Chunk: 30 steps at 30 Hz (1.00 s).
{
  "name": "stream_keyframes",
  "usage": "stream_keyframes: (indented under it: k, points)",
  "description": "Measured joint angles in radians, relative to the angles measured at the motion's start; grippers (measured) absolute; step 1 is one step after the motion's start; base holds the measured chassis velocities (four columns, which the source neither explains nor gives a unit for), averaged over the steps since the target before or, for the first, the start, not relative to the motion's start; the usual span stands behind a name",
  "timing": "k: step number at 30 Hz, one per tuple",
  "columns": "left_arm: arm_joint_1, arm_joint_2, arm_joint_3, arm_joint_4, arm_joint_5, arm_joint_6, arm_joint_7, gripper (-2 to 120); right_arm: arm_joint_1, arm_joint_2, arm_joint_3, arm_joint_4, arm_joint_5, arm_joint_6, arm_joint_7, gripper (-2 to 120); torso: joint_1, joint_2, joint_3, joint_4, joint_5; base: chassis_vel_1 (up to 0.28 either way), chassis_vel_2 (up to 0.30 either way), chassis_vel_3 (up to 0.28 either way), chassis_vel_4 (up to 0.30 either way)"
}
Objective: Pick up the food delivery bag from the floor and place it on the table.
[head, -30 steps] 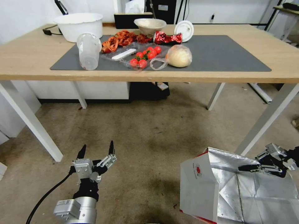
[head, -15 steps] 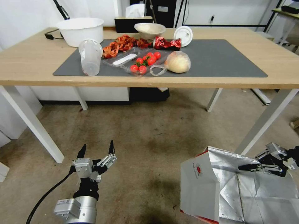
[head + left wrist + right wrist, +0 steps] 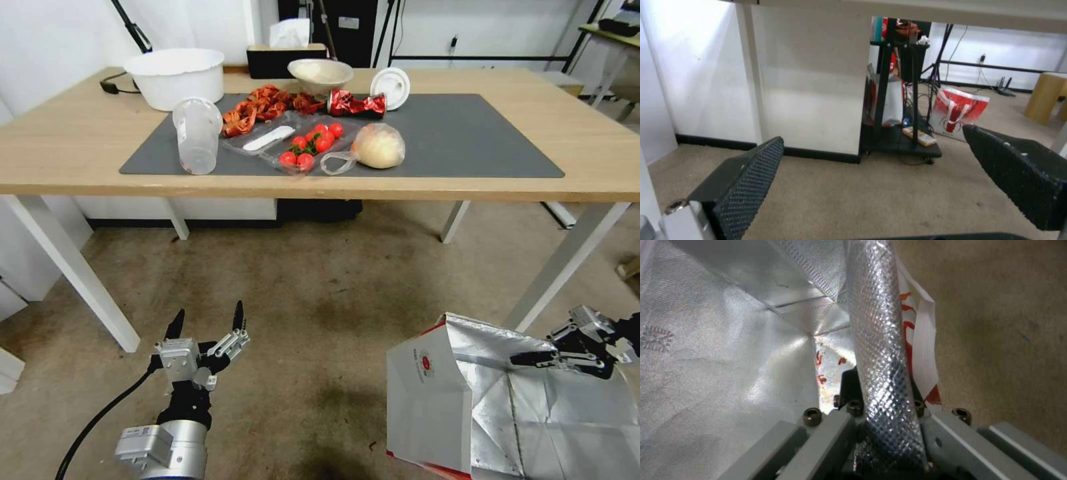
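Floor-level food delivery bag (image 3: 467,407) in right hand (image 3: 533,360)

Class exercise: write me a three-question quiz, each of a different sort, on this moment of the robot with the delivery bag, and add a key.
1. True or false: the right hand is shut on the foil-lined rim of the bag.
2. Multiple choice: where is the left hand? A) inside the bag B) on the table C) open over bare floor, apart from the bag.
3. Fill in: on the mat, the bagged bun lies beside the red ____.

Key: 1 true; 2 C; 3 tomatoes.
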Motion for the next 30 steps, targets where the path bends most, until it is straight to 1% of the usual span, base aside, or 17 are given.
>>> stream_keyframes:
  k: [1, 11, 30]
  points:
    - [0.0, 0.0, 0.0, 0.0, 0.0, 0.0, 0.0, 100, 0.0, 0.0, 0.0, 0.0, 0.0, 0.0, 0.0, 0, 0.0, 0.0, 0.0, 0.0, 0.0, 0.0, 0.0, 0.0, 0.0]
    - [0.002, -0.001, 0.0, -0.003, 0.004, 0.001, -0.007, 100, 0.008, 0.003, -0.012, 0.007, 0.001, -0.004, 0.0, 0, 0.014, 0.043, 0.03, 0.0, -0.0001, 0.0, 0.0, 0.0, 0.0]
    - [0.008, -0.004, 0.0, -0.013, 0.009, 0.001, -0.006, 100, 0.004, 0.0, -0.002, 0.015, 0.019, -0.011, 0.0, 0, 0.04, 0.121, 0.081, -0.0001, 0.0, 0.0, 0.0, 0.0, 0.0]
